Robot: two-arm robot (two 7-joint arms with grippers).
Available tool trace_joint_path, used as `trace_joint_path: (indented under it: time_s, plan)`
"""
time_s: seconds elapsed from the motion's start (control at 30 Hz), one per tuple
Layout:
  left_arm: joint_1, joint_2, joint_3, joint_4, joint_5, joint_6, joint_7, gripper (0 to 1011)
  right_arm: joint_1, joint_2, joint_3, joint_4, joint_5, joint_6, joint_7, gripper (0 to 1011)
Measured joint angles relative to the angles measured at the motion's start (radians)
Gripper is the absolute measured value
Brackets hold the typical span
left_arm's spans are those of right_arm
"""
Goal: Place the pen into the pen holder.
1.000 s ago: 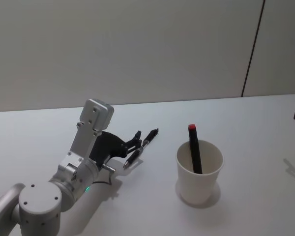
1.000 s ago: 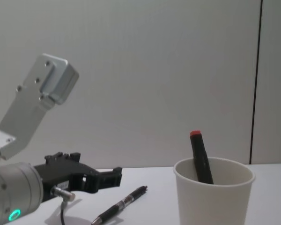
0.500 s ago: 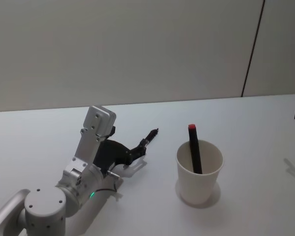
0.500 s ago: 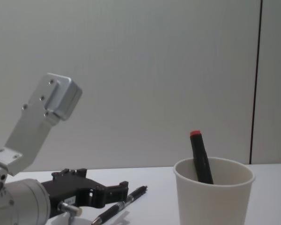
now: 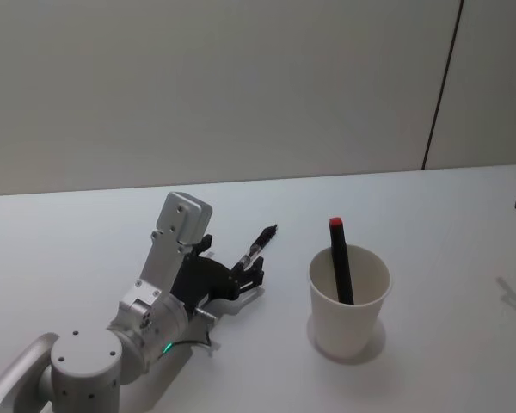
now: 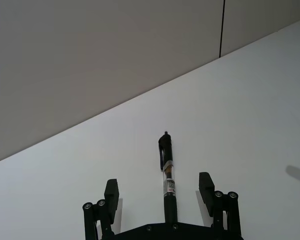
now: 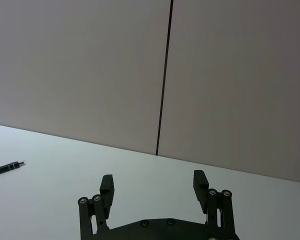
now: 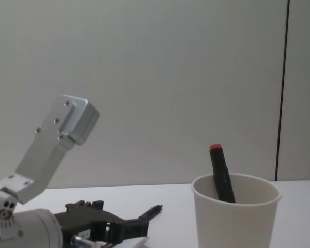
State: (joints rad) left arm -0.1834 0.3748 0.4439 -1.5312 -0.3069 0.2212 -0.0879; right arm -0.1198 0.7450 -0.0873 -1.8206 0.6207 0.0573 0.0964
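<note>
While the left gripper is reaching low over the white table, its black fingers are standing wide apart on either side of the pen, one to each flank and clear of the barrel, gripping nothing. The pen is lying flat on the table at about 10 o'clock from the pen holder, near it but apart, its far tip pointing toward 1 o'clock. The pen holder is standing upright, and a black marker with a red cap is leaning inside it, poking above the rolled rim. The right gripper is hanging off at 3 o'clock, its fingers spread wide and holding nothing.
</note>
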Motion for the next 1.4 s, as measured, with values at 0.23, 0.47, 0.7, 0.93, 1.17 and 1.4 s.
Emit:
trace_joint_path:
  time_s: [0.23, 0.47, 0.7, 0.93, 1.17, 1.4]
  plan:
    - [-0.001, -0.004, 0.0, 0.007, -0.003, 0.014, -0.007, 1001, 0.0, 0.0, 0.0, 0.0, 0.0, 0.0, 0.0, 1001]
    - [0.002, -0.008, 0.0, 0.012, -0.008, 0.022, -0.008, 1001, 0.0, 0.0, 0.0, 0.0, 0.0, 0.0, 0.0, 1001]
    - [0.007, -0.011, 0.0, 0.014, -0.011, 0.027, -0.005, 1001, 0.0, 0.0, 0.0, 0.0, 0.0, 0.0, 0.0, 1001]
    - [0.013, -0.013, 0.0, 0.014, -0.014, 0.03, 0.002, 1001, 0.0, 0.0, 0.0, 0.0, 0.0, 0.0, 0.0, 1001]
    - [0.016, -0.013, 0.0, 0.013, -0.014, 0.03, 0.007, 1001, 0.0, 0.0, 0.0, 0.0, 0.0, 0.0, 0.0, 1001]
    - [0.018, -0.014, -0.001, 0.012, -0.015, 0.031, 0.008, 912, 0.0, 0.0, 0.0, 0.0, 0.0, 0.0, 0.0, 1001]
